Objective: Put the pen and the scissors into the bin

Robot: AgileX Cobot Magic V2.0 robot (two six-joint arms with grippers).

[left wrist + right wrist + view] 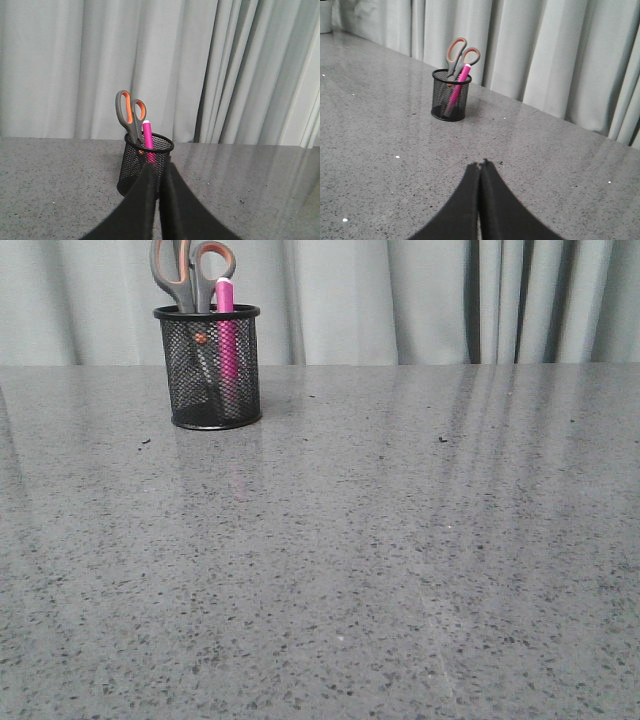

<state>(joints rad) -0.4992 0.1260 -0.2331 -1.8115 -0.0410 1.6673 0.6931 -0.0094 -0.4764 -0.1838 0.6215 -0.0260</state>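
Pink pen [225,340] and scissors [188,275] stand inside the mesh pencil cup [208,368] on the surface [400,540]. Left pincer [159,167] and right pincer [481,164] are pressed together, empty. The left pincer is well away from the cup.

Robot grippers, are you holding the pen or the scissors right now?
No, nothing is held. The left gripper and right gripper are both shut and empty. The pen and scissors stand in the bin.
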